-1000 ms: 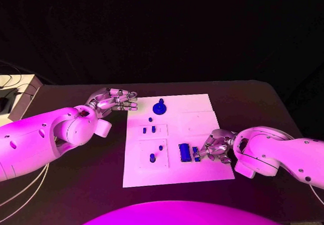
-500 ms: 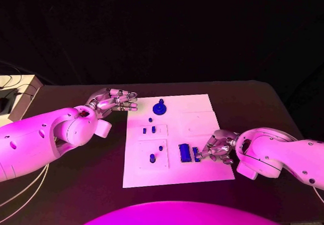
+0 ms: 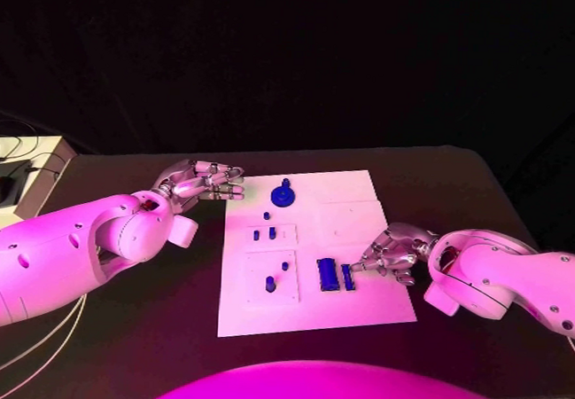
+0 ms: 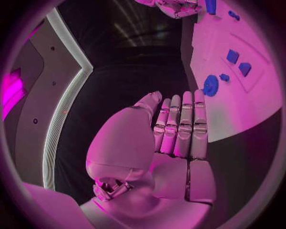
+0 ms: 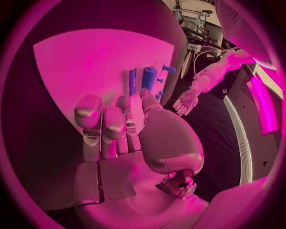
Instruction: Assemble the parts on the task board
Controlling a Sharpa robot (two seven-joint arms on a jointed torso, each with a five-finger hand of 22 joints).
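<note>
The white task board (image 3: 364, 216) lies in the middle of the table. On it are a blue gear (image 3: 282, 195) at the far end, two small blue parts (image 3: 265, 235), two more (image 3: 277, 275) in a recessed panel, a blue block (image 3: 327, 273) and a narrow blue bar (image 3: 348, 275). My right hand (image 3: 390, 253) hovers over the board's right side. Its fingertips (image 5: 141, 98) lie just beside the bar (image 5: 132, 81) and hold nothing. My left hand (image 3: 201, 180) stays off the board's far left corner with its fingers (image 4: 181, 126) side by side and nothing in them.
A pale box (image 3: 13, 183) with a dark mouse and cables stands at the table's far left edge. Bare dark tabletop (image 3: 167, 318) surrounds the board. My left forearm (image 3: 55, 251) stretches along the board's left side.
My right hand has drawn back a little to the right and off the narrow blue bar, which now shows more fully. The left hand has kept its place.
</note>
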